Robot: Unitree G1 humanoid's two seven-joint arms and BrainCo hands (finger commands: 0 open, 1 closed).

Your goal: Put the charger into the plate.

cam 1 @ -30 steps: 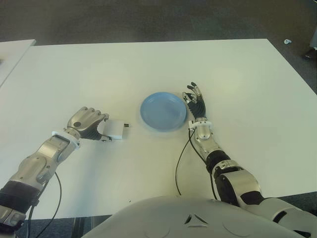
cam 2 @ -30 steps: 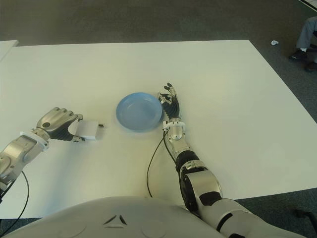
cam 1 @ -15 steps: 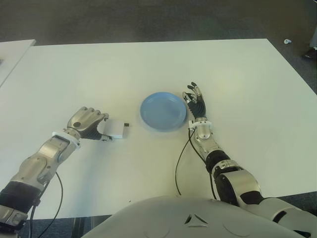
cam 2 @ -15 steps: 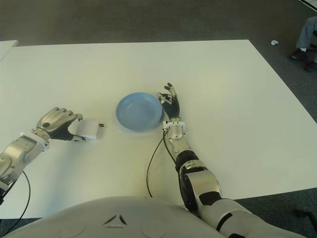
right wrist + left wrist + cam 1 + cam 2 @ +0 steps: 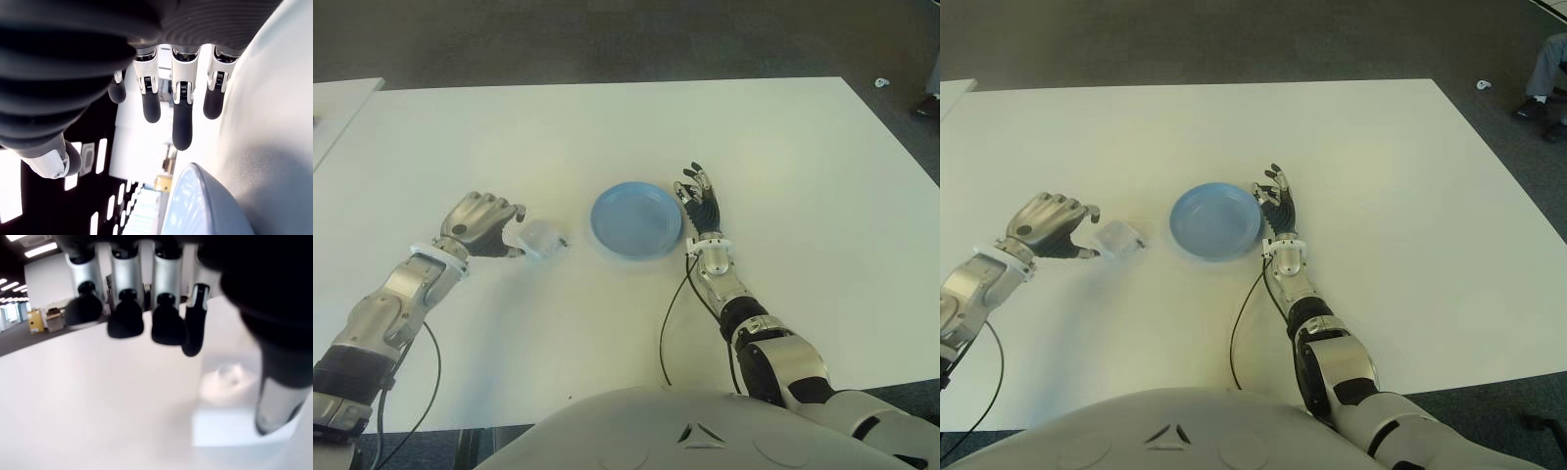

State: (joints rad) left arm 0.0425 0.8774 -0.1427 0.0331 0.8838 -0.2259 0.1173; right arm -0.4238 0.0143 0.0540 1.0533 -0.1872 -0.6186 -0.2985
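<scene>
The white charger (image 5: 545, 239) lies on the white table (image 5: 607, 127), left of the light blue plate (image 5: 635, 219), and looks smeared. My left hand (image 5: 512, 231) is just left of it, fingers curled and not closed around it. In the left wrist view the fingertips (image 5: 166, 328) stand apart from the thumb, with the charger (image 5: 230, 431) on the table beyond them. My right hand (image 5: 699, 196) shows at the plate's right rim, fingers spread and holding nothing. The right wrist view shows those fingers (image 5: 182, 127) above the plate's rim (image 5: 195, 205).
A black cable (image 5: 668, 323) runs from my right wrist down toward the table's near edge. A second white table (image 5: 337, 108) stands off to the left. A person's leg and shoe (image 5: 1542, 88) show on the dark floor at the far right.
My left hand has drawn back up and to the left. The charger is in about the same place. The right hand has not moved.
</scene>
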